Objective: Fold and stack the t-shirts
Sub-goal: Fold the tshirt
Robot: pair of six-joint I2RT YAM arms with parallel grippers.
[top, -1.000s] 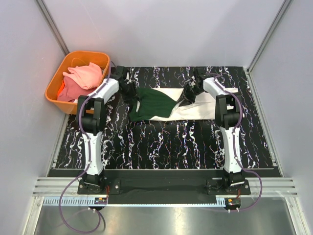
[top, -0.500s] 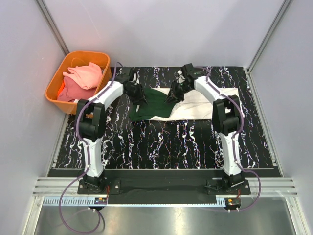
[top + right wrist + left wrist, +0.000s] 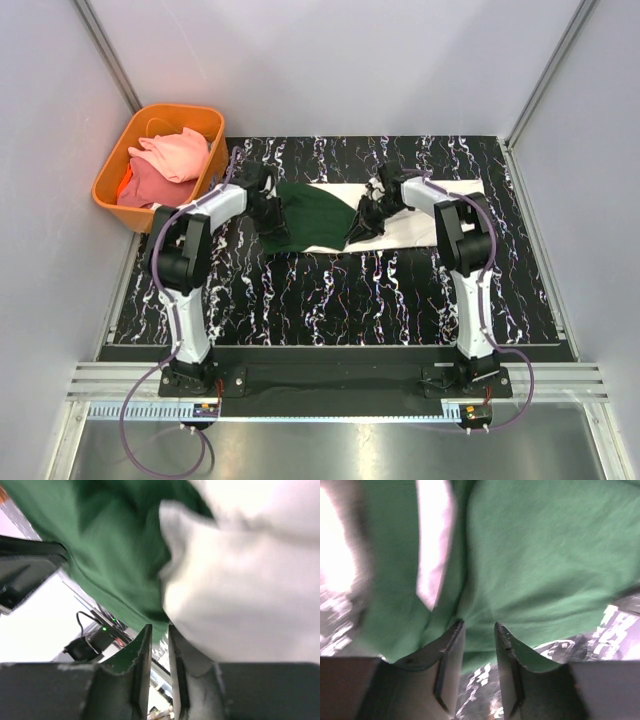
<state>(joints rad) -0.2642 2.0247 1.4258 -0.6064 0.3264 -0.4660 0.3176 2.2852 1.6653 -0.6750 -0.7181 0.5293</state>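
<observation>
Top view only: whole layout. Cream t-shirt [image 3: 318, 216] spread across the far middle of the black marbled tabletop [image 3: 330, 290], dark green part toward the left, cream body toward the right.
Basket: orange basket [image 3: 108, 180] off the tabletop's far left corner, holding a pink t-shirt [image 3: 175, 152] over a coral t-shirt [image 3: 143, 187], well apart from the cream one.
Left pincer [image 3: 272, 214]: down at the green part's left edge in the top view, jaws too small and dark there to read.
Right pincer [image 3: 362, 218]: at the green part's right edge, where green meets cream, equally unreadable from above.
Left wrist view only: left pincer [image 3: 476, 627] partly open with green cloth just beyond the tips. Green cloth [image 3: 540, 555] fills most of the frame, with a pale strip upper left and a patch of tabletop [image 3: 617, 630] lower right.
Right wrist view only: right pincer [image 3: 159, 629] nearly closed on a fold where green cloth [image 3: 115, 550] meets cream cloth [image 3: 240, 590]. Wrist tilted enough here to see past the cloth.
Hard to make out: both wrist views blurred. Glare whites out the left edge of the left wrist view.
Hidden: printed face and lettering not in sight. Shirt collar not distinguishable. Part of the cream body covered by the right arm in the top view.
</observation>
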